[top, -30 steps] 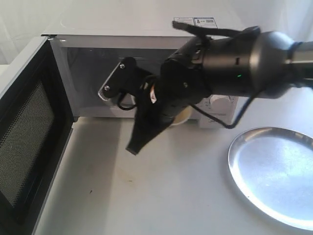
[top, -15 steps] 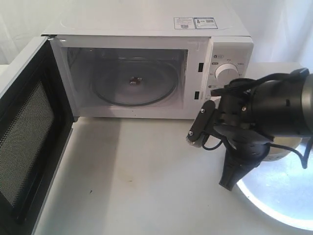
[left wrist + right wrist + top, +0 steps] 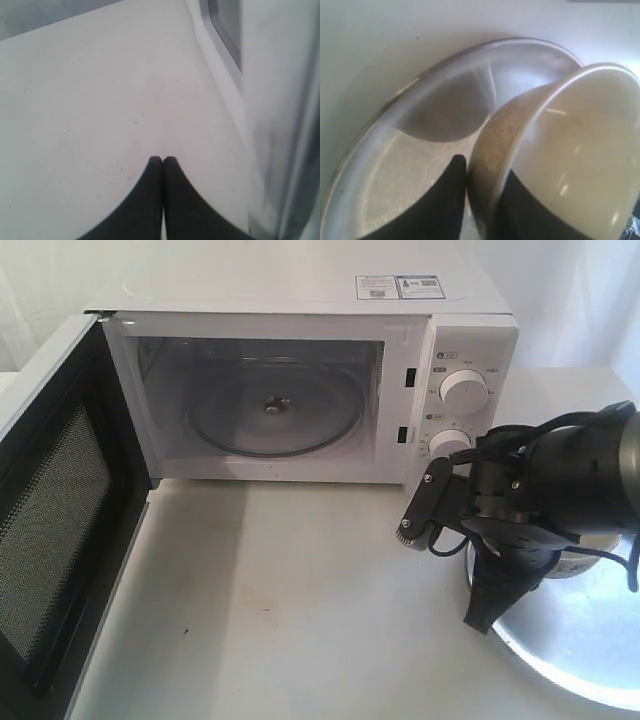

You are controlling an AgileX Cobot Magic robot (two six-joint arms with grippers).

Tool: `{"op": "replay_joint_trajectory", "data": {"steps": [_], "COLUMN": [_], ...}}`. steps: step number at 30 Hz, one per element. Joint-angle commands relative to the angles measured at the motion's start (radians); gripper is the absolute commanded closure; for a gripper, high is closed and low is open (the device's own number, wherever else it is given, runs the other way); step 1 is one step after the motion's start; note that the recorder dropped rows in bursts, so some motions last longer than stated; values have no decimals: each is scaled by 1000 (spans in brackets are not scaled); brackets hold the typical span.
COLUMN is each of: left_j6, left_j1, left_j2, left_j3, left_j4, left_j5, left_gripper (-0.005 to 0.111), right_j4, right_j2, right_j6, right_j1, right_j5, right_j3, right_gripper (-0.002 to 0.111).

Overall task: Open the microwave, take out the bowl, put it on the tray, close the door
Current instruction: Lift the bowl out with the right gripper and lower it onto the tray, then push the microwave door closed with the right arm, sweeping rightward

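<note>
The white microwave (image 3: 300,300) stands with its door (image 3: 60,510) swung wide to the left, black mesh face showing. Only the glass turntable (image 3: 275,410) lies inside. My right gripper (image 3: 495,595) hangs over the silver tray (image 3: 560,670). It is opening around the rim of the cream bowl (image 3: 570,150), one finger outside the wall and one inside. The bowl (image 3: 590,558) is tilted just above the tray (image 3: 420,150). My left gripper (image 3: 162,161) is shut and holds nothing, well above the white table beside the door (image 3: 225,30). The left arm is outside the exterior view.
Two round knobs (image 3: 462,390) sit on the microwave's right panel, close behind my right arm. The open door takes up the table's left side. White tabletop (image 3: 290,590) stretches between door and tray.
My right arm has carried the bowl from the microwave's mouth rightward and down to the tray. The cavity now shows only the turntable.
</note>
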Motion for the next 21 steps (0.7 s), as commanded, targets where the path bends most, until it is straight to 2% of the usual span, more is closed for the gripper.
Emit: {"op": "replay_joint_trajectory", "data": {"steps": [1,5,7,9,14,21], "left_j6": [-2,-2,-2,-2,-2,-2], "left_j1": [-4,-4,-4,-4,-4,-4], "left_j2": [-4,-4,-4,-4,-4,-4], "left_j3": [-4,-4,-4,-4,-4,-4], "left_j4": [-4,-4,-4,-4,-4,-4], "left_j5": [-1,-1,-1,-1,-1,-1], "left_gripper": [107,107,107,107,107,107], "right_j4": [-32,-72,-73,-59,-46,-96], "right_j2": [-3,-3,-3,-3,-28,-66], "right_j6": [15,86,131,150,159,200], "right_j1": [-5,-5,-5,5,82,268], "right_j5": [-12,-55,-47,-9,33,-86], "right_j3": [4,4,-2,-14,-63,-233], "right_gripper": [78,66,65,72,107,108]}}
